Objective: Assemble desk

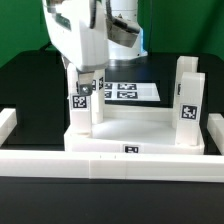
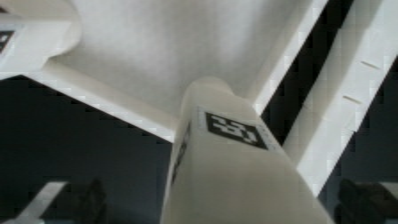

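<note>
Pincer (image 1: 84, 84) spread wide at 9 o'clock, straddling upright leg (image 1: 81, 110) without gripping. Leg (image 2: 222, 150) seated in tabletop (image 1: 130, 128) corner socket. Second leg (image 1: 188, 100) upright at 3 o'clock. Tabletop just short of barrier wall (image 1: 100, 160), marker board (image 1: 128, 91) behind. Judgement: lift straight up, avoid nudging leg; check leg fully home first.

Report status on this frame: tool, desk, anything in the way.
Tool open, straddling the upright leg on the exterior view's left. Second leg standing upright on the tabletop, right side. Nothing obstructing; barrier wall in front.
</note>
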You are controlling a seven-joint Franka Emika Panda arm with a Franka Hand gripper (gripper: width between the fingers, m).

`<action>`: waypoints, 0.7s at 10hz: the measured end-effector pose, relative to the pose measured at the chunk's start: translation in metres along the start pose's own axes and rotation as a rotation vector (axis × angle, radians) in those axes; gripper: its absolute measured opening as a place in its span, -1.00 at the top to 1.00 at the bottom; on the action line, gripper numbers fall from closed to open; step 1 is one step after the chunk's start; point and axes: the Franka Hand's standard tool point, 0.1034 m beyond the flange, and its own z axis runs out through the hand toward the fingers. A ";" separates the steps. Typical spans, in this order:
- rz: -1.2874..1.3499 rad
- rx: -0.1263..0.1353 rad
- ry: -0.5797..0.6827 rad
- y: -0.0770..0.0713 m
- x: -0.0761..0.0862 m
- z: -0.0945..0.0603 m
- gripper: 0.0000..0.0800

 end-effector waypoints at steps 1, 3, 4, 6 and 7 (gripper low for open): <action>-0.097 -0.004 0.003 0.000 0.000 0.000 -0.62; -0.339 -0.020 0.014 0.001 0.001 0.000 -0.62; -0.440 -0.026 0.016 0.001 0.001 0.000 -0.62; -0.625 -0.031 0.016 0.002 0.002 0.000 -0.62; -0.695 -0.032 0.015 0.002 0.002 0.000 -0.62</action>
